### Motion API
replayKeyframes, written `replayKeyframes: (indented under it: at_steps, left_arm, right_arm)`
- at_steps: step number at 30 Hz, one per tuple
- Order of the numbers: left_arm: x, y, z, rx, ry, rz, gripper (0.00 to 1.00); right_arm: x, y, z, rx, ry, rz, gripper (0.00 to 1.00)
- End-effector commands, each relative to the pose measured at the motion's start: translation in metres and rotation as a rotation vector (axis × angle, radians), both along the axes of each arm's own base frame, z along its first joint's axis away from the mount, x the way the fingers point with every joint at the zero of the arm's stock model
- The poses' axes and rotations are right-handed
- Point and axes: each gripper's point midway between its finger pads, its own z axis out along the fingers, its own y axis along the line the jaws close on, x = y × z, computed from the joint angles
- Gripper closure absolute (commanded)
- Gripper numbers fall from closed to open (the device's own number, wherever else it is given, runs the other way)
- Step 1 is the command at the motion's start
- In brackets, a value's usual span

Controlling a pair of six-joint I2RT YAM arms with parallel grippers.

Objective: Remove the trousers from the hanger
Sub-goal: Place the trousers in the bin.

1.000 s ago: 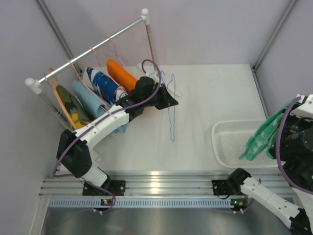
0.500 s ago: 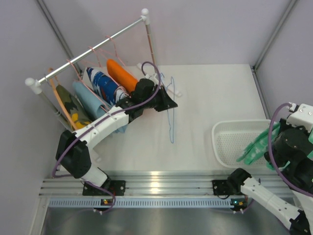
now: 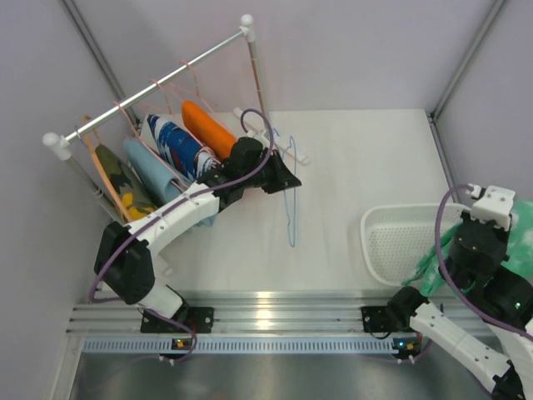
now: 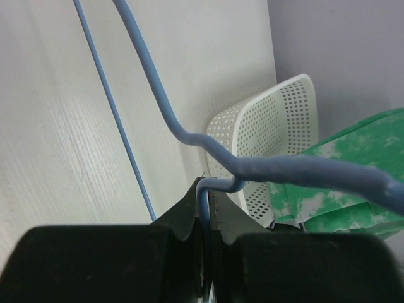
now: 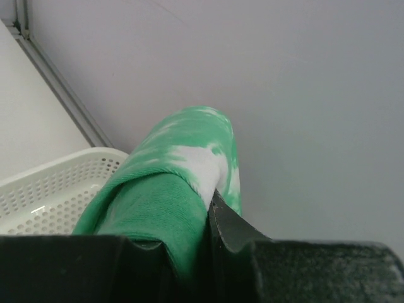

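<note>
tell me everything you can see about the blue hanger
The blue hanger is thin wire in a smooth blue coating, bent into a hook and a long slim frame. It carries no cloth. The left claw is shut on its wire near the hook, holding it over the white table; whether its low end touches is unclear.

Open white tabletop (image 3: 366, 158) is found ahead of the left gripper (image 3: 291, 177); passage behind it is barred by a metal clothes rail (image 3: 158, 79), beside the right gripper (image 5: 208, 218) by a white perforated basket (image 3: 391, 246).
</note>
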Motion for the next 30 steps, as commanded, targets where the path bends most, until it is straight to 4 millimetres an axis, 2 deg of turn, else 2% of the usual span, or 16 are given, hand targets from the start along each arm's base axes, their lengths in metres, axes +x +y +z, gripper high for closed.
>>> replayKeyframes:
  at_steps: [1,4,7,12,14,15,17,18,20,24,30]
  left_arm:
    - [-0.002,-0.001,0.028,-0.063,-0.068,0.001,1.0]
    - [-0.003,-0.001,0.028,-0.063,-0.069,-0.001,1.0]
    - [-0.004,0.001,0.028,-0.056,-0.075,0.0,1.0]
    - [-0.004,0.004,0.027,-0.048,-0.075,0.005,1.0]
    - [-0.004,0.004,0.026,-0.045,-0.074,0.006,1.0]
    - [-0.004,0.004,0.025,-0.044,-0.073,0.005,1.0]
    - [-0.004,0.004,0.024,-0.041,-0.072,0.005,1.0]
    - [-0.004,0.005,0.024,-0.039,-0.071,0.008,1.0]
    - [-0.004,0.005,0.025,-0.039,-0.073,0.009,1.0]
    - [-0.003,0.006,0.023,-0.032,-0.074,0.018,1.0]
    - [-0.001,0.004,0.021,-0.031,-0.071,0.014,1.0]
  right_arm:
    - [0.026,0.021,-0.015,0.031,0.0,0.06,1.0]
    - [0.046,0.038,-0.035,-0.006,0.044,0.09,1.0]
    - [0.059,0.047,-0.048,-0.054,0.093,0.1,1.0]
    - [0.078,0.059,-0.085,-0.125,0.227,0.109,1.0]
    - [0.083,0.055,-0.095,-0.109,0.257,0.09,1.0]
    - [0.092,0.059,-0.104,-0.101,0.296,0.112,1.0]
    - [0.096,0.048,-0.113,-0.076,0.345,0.071,1.0]
    - [0.105,0.05,-0.123,-0.063,0.39,0.096,1.0]
    - [0.112,0.054,-0.124,-0.02,0.367,0.108,1.0]
    - [0.124,0.059,-0.14,-0.038,0.473,0.115,1.0]
    - [0.148,0.076,-0.15,-0.022,0.54,0.189,1.0]
